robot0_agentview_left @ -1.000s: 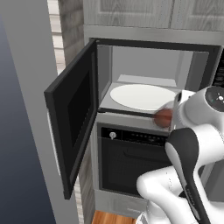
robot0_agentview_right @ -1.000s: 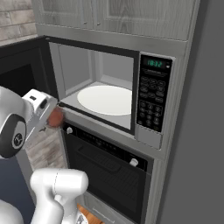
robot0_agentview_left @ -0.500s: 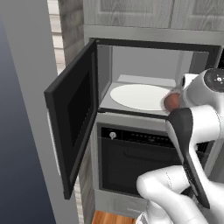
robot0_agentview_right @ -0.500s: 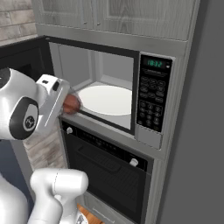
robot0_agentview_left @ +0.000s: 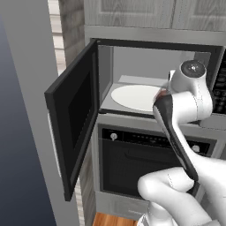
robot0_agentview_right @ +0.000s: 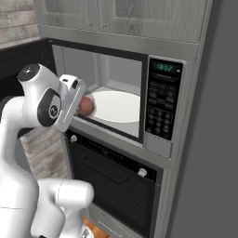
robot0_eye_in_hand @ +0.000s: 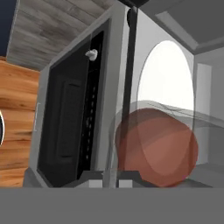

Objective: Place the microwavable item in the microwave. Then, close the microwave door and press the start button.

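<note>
The microwavable item (robot0_agentview_right: 88, 107), a short clear glass tumbler with a reddish-brown lower half, is held at the front opening of the microwave (robot0_agentview_right: 162, 139). My gripper (robot0_agentview_right: 82, 106) is shut on it, near the middle of the cavity's front sill. From the hand view the tumbler (robot0_eye_in_hand: 155, 148) is upright in front of the round white turntable plate (robot0_eye_in_hand: 167, 74). The microwave door (robot0_agentview_left: 74, 119) stands swung wide open to the left. In the left base view my arm covers most of the tumbler (robot0_agentview_left: 161, 94).
A black-fronted oven (robot0_agentview_right: 116, 179) with two knobs sits directly under the microwave. The black keypad panel (robot0_agentview_right: 160, 109) is to the right of the cavity. Grey cabinets (robot0_agentview_right: 139, 18) hang above. A tall grey panel (robot0_agentview_left: 26, 110) stands left of the open door.
My arm has risen and swung toward the microwave, carrying the tumbler from below the sill, in front of the oven's top, up to the cavity opening. The door has not moved.
</note>
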You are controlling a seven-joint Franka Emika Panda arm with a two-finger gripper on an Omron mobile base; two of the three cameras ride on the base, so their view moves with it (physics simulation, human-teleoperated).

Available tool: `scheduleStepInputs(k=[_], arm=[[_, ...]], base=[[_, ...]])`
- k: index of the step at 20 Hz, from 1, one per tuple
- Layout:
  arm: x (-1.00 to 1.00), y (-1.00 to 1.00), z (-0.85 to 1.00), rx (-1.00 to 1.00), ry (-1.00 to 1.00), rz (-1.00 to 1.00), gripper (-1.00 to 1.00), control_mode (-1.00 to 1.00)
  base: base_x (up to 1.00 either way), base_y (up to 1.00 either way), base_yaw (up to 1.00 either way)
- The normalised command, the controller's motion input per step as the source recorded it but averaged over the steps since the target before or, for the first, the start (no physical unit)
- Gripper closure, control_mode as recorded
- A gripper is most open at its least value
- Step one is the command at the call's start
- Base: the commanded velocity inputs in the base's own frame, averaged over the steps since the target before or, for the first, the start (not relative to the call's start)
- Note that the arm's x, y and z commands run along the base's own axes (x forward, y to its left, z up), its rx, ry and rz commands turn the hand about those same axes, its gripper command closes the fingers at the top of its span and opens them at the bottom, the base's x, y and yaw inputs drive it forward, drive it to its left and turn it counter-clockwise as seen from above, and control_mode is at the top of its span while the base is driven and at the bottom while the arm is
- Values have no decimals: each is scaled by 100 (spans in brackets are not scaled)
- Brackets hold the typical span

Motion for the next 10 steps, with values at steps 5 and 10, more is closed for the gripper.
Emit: scheduleStepInputs(k=[5, 10], arm=[[85, -1, -37, 0, 7, 0, 100, -100], [75, 0, -26, 0, 9, 0, 100, -100]], base=[[0, 0, 0], [0, 0, 0]])
